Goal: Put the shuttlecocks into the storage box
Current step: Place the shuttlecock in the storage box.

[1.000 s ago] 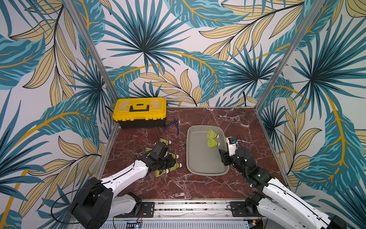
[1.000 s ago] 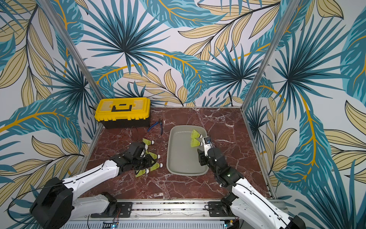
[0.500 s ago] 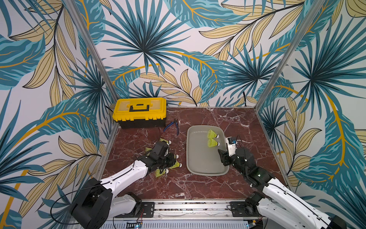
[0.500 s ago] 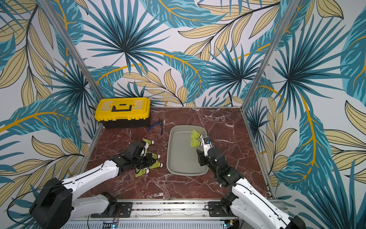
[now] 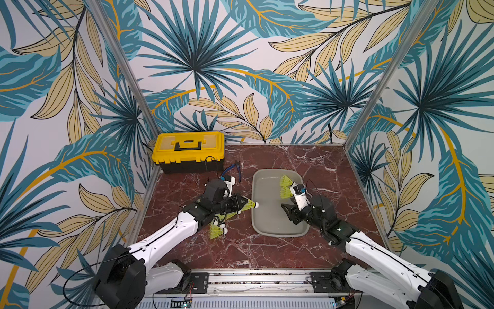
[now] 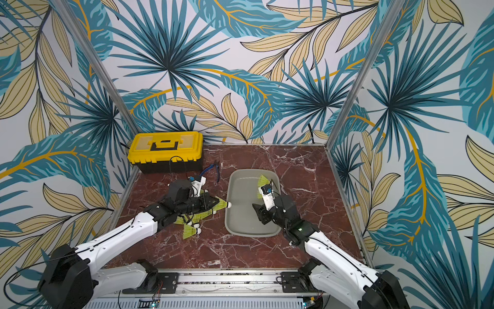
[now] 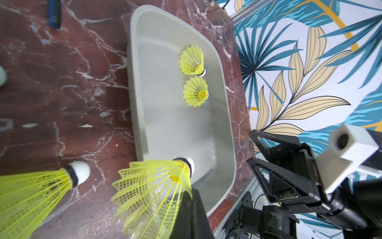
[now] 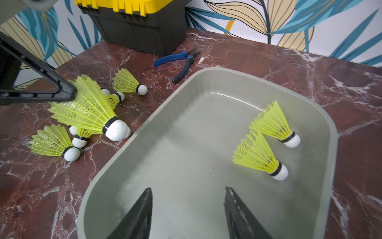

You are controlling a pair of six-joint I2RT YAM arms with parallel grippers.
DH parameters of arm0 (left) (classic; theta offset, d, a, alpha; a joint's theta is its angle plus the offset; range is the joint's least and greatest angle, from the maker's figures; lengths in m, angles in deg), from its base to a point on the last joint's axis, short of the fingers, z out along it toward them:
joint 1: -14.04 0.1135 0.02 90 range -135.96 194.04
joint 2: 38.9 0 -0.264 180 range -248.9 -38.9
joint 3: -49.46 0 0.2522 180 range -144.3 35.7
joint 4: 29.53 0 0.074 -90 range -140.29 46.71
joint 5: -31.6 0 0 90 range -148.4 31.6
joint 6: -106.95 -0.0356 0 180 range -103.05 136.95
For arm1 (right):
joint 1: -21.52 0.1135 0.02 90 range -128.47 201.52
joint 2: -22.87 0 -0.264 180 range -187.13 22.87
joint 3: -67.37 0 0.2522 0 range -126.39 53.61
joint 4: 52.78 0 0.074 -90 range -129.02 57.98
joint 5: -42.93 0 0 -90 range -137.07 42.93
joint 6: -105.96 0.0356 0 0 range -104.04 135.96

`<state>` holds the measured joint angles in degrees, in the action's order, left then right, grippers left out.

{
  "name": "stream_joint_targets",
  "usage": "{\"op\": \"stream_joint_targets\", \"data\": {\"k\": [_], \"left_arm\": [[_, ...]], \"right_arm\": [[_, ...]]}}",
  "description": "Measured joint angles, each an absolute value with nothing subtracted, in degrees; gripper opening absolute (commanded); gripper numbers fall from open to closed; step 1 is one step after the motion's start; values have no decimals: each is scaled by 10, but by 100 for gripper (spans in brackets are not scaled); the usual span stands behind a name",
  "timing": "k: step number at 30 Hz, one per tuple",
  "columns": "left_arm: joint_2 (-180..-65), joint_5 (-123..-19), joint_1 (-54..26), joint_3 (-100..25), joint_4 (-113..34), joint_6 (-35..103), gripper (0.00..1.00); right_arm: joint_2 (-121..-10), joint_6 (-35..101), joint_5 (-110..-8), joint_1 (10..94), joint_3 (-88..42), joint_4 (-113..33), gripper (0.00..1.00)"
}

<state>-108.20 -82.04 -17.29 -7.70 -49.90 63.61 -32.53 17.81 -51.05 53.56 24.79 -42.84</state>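
A: What is seen nearest the arms?

B: A heap of loose shuttlecocks [image 5: 217,230] is left on the tabletop [image 5: 240,254], near the storage box [image 5: 267,222] on its left side. Just above that heap one shuttlecock [image 5: 250,205] is pinched by its skirt in the left gripper [image 5: 240,205], which is closed down narrow on it. Its white tip is held at the box's left rim.

A: And the right gripper [image 8: 188,188]?

B: It is held partly spread and empty, low over the near end of the box.

A: Which step is judged to be in hand?

B: The carry to the box. A little more reach inward is called for. The jaws are then to be parted, so that the shuttlecock is dropped into the box, clear of the right gripper.

A: What is found farther off?

B: Two shuttlecocks [image 8: 270,124] are seen lying on their sides toward the box's far right corner. Beyond the box, blue pliers [image 8: 171,58] and a yellow-lidded toolbox [image 5: 188,149] are seen. Neither is needed.
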Motion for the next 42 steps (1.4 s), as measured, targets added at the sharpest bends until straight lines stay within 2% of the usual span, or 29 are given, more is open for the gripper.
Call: {"op": "stream_joint_targets", "data": {"k": [16,26,34,40,42], "left_arm": [[-1155,-914,-195,-140,-460,619,0],[-1162,-921,-198,-141,-455,618,0],[-1162,-921,-199,-141,-451,618,0],[-1162,-921,-199,-141,-449,618,0],[-1162,-921,-199,-141,-448,617,14]], "right_arm": [[-455,137,-648,536,202,-508,58],[-469,133,-676,536,194,-513,51],[-477,134,-695,536,194,-514,39],[-477,137,-697,536,194,-509,21],[-477,139,-696,536,194,-509,17]]}}
